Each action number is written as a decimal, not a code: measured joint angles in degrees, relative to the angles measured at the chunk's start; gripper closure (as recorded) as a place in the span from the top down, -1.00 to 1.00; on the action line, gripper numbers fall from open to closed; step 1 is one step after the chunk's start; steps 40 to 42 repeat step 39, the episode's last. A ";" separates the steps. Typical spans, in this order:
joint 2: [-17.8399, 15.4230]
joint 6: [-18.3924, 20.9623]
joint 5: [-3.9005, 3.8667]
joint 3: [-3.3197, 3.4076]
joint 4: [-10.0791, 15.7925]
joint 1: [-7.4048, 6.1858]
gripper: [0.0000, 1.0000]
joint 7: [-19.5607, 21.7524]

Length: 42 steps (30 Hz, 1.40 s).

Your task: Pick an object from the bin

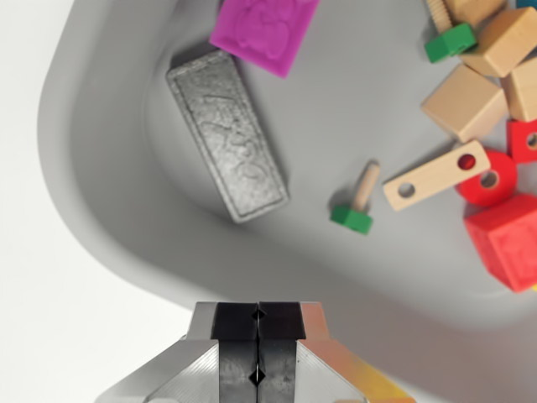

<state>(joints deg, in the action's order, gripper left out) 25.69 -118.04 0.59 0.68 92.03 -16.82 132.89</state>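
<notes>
The grey bin (101, 201) fills most of the wrist view, its curved rim sweeping down the wrist view's left and along the bottom. Inside it, the largest loose thing is a grey embossed bar (226, 134), lying flat and slanted near the corner, with a magenta block (264, 29) just above it, perhaps overlapping its top end. Toward the wrist view's right sits a crowded heap: a red cube (508, 243), wooden cubes (466, 101), a wooden strip with two holes (436, 175) and a red ring (491, 178) behind it. Smallest is a green-headed peg (357, 206), lying alone on open floor.

No object is picked yet, so the step in hand looks like choosing and approaching one. The lone peg or the bar seems the safer target (the heap invites a snagged or double grab); the fingers would need to part first and straddle the narrow side.

The gripper (258, 315) hangs above the bin's near rim, its two dark pads pressed together with nothing between them, touching nothing.
</notes>
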 joint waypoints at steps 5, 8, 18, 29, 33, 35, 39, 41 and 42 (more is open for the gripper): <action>-0.77 1.92 0.00 0.00 -1.12 0.00 -1.00 0.03; -0.99 2.84 -0.01 0.00 -1.76 0.00 -1.00 0.04; -1.75 5.24 -0.01 0.00 -3.31 0.00 -1.00 0.07; -1.89 5.68 -0.01 0.00 -3.64 0.00 -1.00 0.09; -1.89 5.68 -0.01 0.00 -3.64 0.00 -1.00 0.09; -1.89 5.68 -0.01 0.00 -3.64 0.00 -1.00 0.08; -1.89 5.68 -0.01 0.00 -3.64 0.00 -1.00 0.08; -1.89 5.68 -0.01 0.00 -3.64 0.00 -1.00 0.08; -1.89 5.68 -0.01 0.00 -3.64 0.00 -1.00 0.08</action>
